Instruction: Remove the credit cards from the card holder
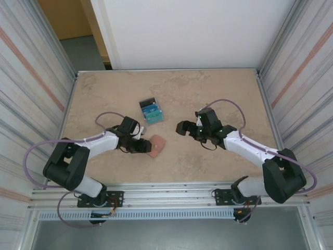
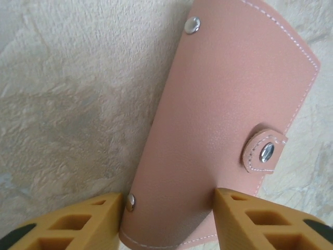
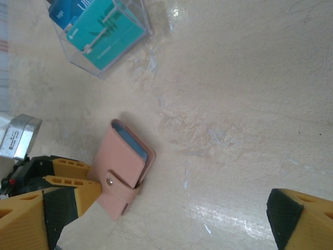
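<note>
Your left pincer (image 2: 166, 202) stands narrow on the near end of the card holder (image 2: 223, 104), with one yellow pad (image 2: 78, 221) against the side by the lower rivet and the other against the opposite side. The card holder lies flat on the tabletop (image 1: 208, 88) near the front, left of centre, with its pink tab (image 2: 264, 151) snapped over the edge. From your right wrist view you see a strip of blue at its open edge, though you cannot tell whether that is lining or a card.

Your right pincer (image 1: 188, 127) is spread wide and holds nothing. It hangs above bare tabletop to the right of the card holder, well apart from it.

Printed packets, blue and teal, sit in a clear box (image 3: 112, 70) farther back on the tabletop, beyond the card holder and apart from both pincers.
</note>
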Controlling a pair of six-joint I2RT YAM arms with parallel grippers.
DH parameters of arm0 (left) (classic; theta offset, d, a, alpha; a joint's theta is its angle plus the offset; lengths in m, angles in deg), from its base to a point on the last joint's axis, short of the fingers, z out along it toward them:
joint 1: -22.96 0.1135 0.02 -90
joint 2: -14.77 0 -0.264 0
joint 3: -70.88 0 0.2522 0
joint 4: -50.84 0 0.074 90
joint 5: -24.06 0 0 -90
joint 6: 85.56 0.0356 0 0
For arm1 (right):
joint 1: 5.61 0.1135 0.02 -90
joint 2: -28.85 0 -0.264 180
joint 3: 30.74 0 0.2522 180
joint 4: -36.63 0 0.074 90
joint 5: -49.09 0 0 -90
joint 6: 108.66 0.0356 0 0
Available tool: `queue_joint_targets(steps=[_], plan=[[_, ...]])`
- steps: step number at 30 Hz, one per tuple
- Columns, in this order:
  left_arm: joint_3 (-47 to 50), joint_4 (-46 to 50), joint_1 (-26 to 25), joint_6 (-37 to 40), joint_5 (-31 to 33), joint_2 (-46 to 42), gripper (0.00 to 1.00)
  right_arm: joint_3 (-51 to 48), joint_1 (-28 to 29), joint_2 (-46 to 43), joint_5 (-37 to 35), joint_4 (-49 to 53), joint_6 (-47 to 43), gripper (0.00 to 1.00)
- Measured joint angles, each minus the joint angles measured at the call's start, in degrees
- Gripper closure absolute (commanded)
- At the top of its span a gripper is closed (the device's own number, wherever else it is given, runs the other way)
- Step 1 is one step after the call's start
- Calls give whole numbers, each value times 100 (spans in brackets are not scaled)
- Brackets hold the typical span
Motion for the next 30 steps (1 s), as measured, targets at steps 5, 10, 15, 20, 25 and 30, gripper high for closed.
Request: queue_joint_targets(steps=[5, 10, 15, 20, 25, 30], plan=[[63, -396, -85, -214, -321, 144, 82, 0, 2, 2, 2, 13, 4, 1], [96, -664, -205, -433, -551, 136, 98, -9, 39, 44, 55, -57, 96, 2], [400, -1025, -271, -1029, -595, -162, 100, -111, 37, 127, 144, -232, 273, 4], [778, -1456, -420, -1759, -538, -796, 100, -190, 24, 13, 140, -299, 326, 4], [1078, -1875, -437, -2367, -315, -1532, 100, -516, 22, -363, 223, -671, 463, 4], [1259, -2221, -439, -2761, -131, -2197, 100, -1019, 22, -404, 511, -1596, 756, 2]])
